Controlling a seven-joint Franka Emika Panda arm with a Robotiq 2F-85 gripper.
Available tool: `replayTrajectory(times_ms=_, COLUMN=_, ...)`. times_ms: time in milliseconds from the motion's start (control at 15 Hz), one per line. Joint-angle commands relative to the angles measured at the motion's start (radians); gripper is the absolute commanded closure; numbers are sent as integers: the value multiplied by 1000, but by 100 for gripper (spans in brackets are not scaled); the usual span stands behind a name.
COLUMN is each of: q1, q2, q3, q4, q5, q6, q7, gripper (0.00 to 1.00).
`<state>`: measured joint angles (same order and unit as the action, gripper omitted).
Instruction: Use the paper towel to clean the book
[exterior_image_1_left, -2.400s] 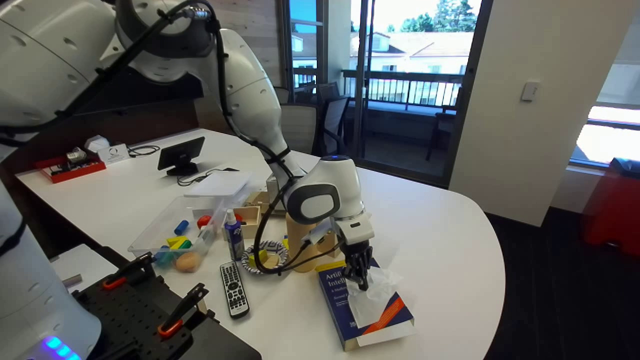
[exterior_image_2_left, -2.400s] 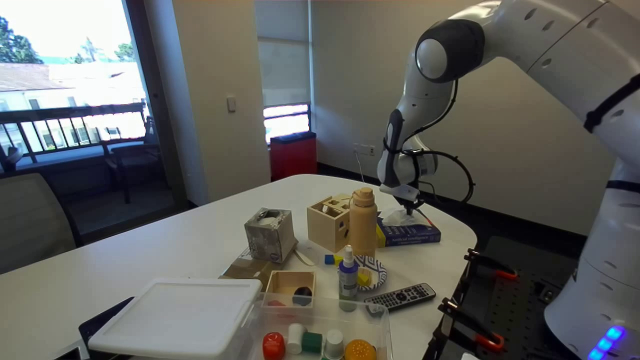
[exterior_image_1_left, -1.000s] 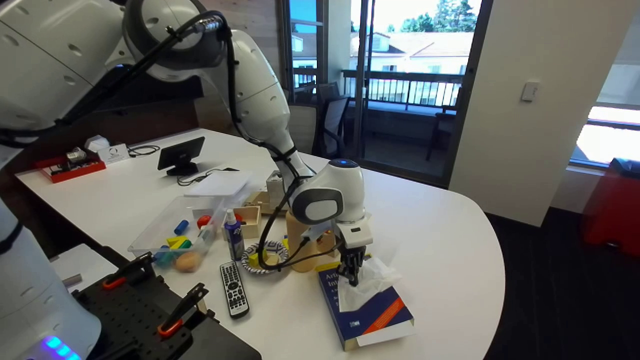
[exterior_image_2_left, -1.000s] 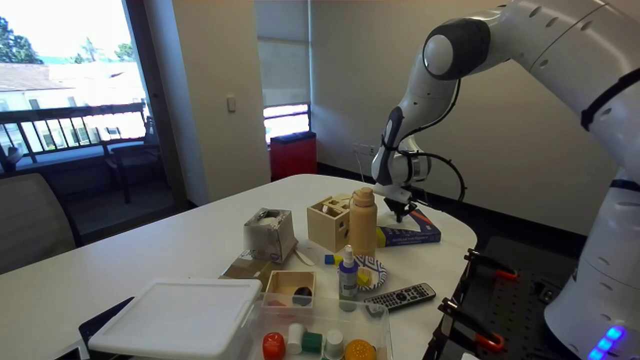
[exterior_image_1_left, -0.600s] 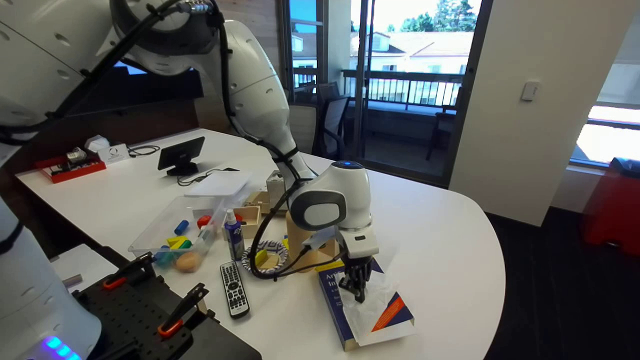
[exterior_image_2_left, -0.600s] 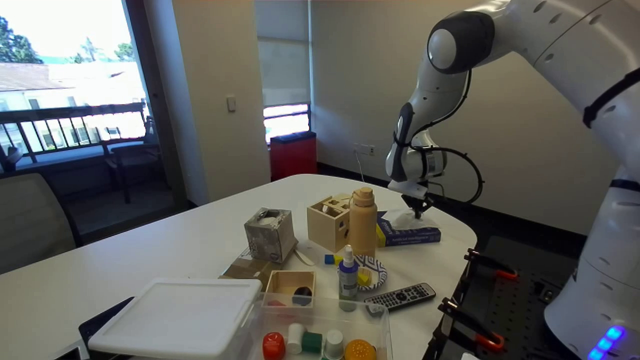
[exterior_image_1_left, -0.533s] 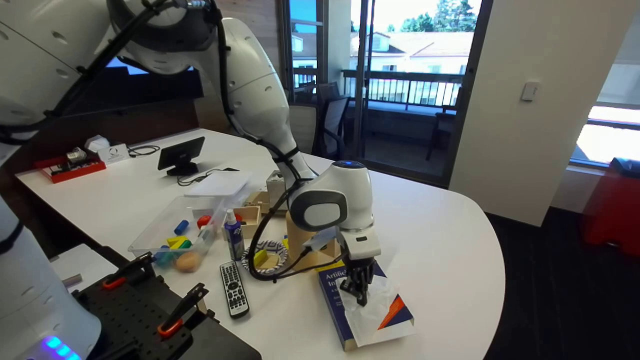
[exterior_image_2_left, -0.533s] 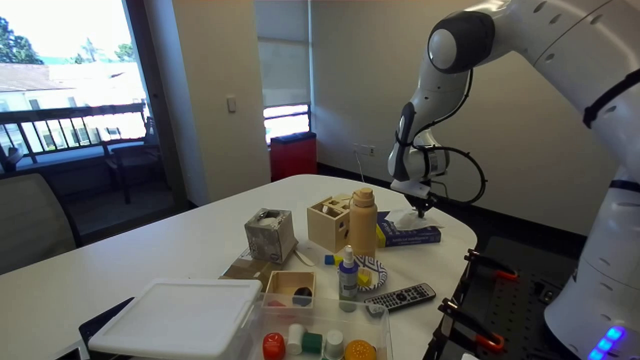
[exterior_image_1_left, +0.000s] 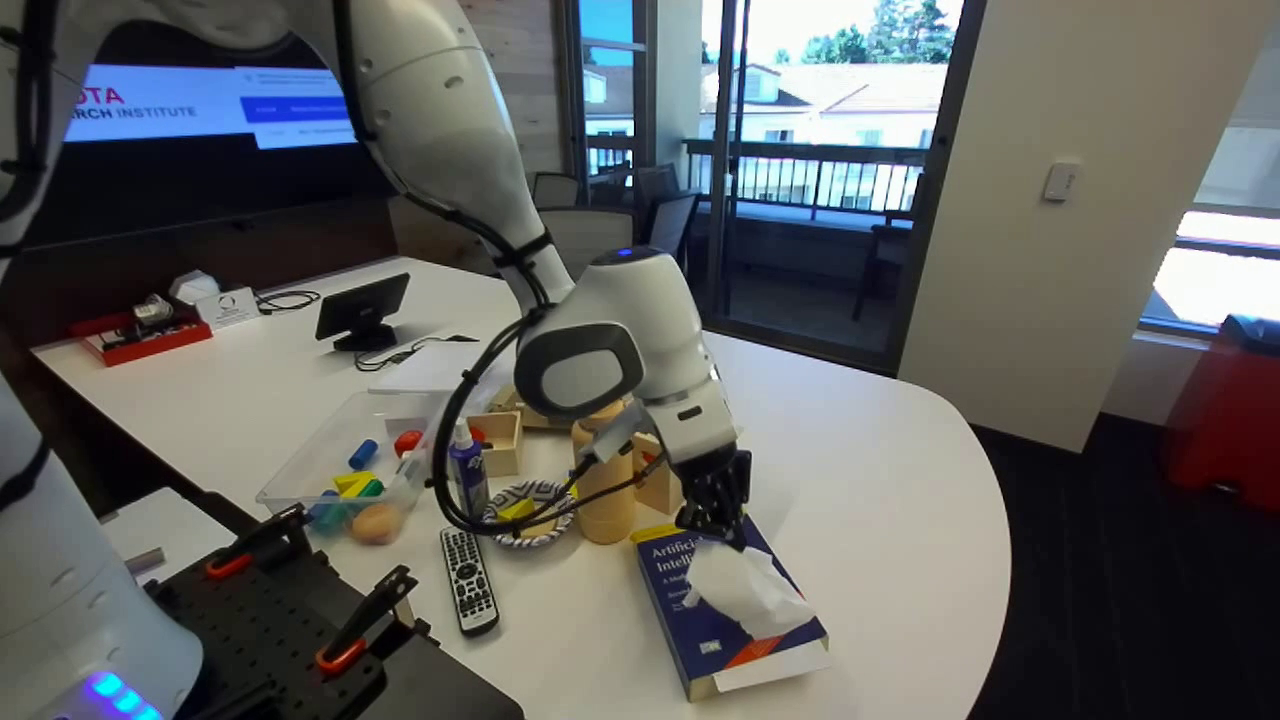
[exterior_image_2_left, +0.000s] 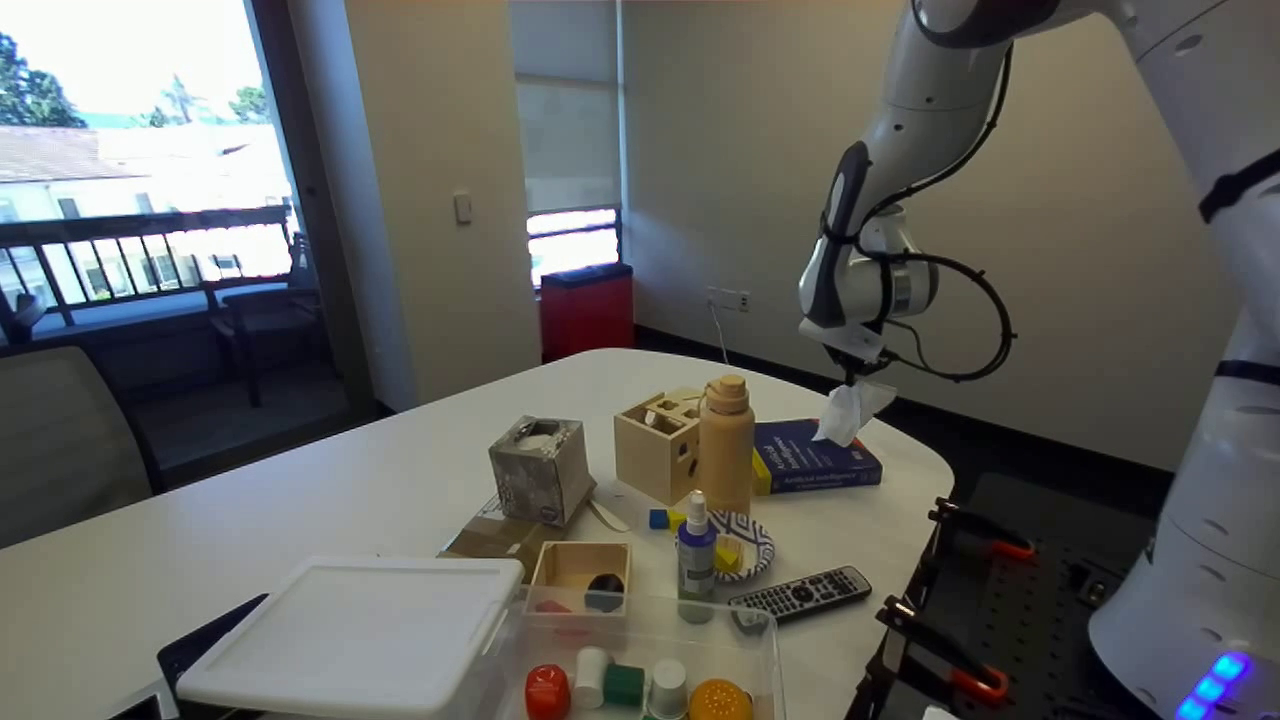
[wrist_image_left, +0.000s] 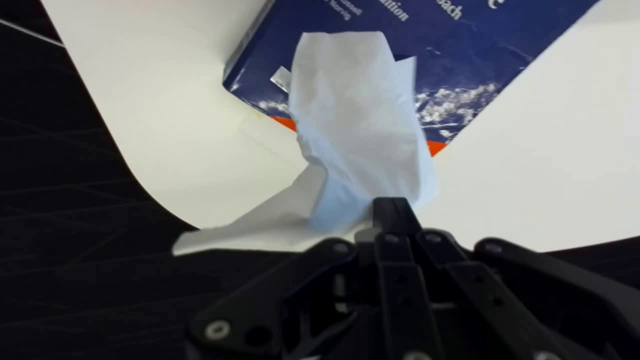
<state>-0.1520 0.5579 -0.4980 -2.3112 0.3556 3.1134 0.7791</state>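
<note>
The thick blue book (exterior_image_1_left: 705, 625) lies flat on the white table, and it also shows in an exterior view (exterior_image_2_left: 805, 460). My gripper (exterior_image_1_left: 735, 543) is shut on the white paper towel (exterior_image_1_left: 750, 590) by one part and holds it above the book. The towel hangs loose and crumpled in an exterior view (exterior_image_2_left: 850, 412), apart from the cover there. In the wrist view the closed fingertips (wrist_image_left: 395, 202) pinch the towel (wrist_image_left: 357, 110), which hides part of the book (wrist_image_left: 460, 45). Whitish patches show on the cover; I cannot tell whether they are glare or marks.
A tan bottle (exterior_image_2_left: 727, 450) and a wooden shape box (exterior_image_2_left: 650, 455) stand close beside the book. A tissue box (exterior_image_2_left: 540, 475), spray bottle (exterior_image_1_left: 467, 470), patterned plate (exterior_image_2_left: 760, 550), remote (exterior_image_1_left: 468, 580) and clear bin (exterior_image_1_left: 300, 465) are further along. The table's rounded edge (exterior_image_1_left: 1005, 560) lies beyond the book.
The towel was spread on the book and moved back and forth across the cover with the gripper. Now the gripper has risen and tilted, and the towel hangs lifted off the book.
</note>
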Motion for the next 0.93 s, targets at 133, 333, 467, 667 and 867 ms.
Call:
replayTrajectory(times_ms=133, q1=190, q2=-294, q3=-66, q4=-302, q5=-26, q6=308, q7=-112, gripper=100)
replayTrajectory(times_ms=333, q1=420, q2=-372, q3=-206, q4=-297, q5=97, q6=355, q7=-282, gripper=100)
replayTrajectory(times_ms=467, q1=576, q2=-380, q3=-292, q4=-266, q5=203, q6=368, q7=-409, gripper=100)
replayTrajectory(times_ms=667, q1=825, q2=-383, q3=-443, q4=-174, q5=310, q6=362, q7=-568, gripper=100)
replayTrajectory(times_ms=867, q1=1043, q2=-388, q3=-527, q4=-145, q5=316, q6=357, q7=-659, gripper=100)
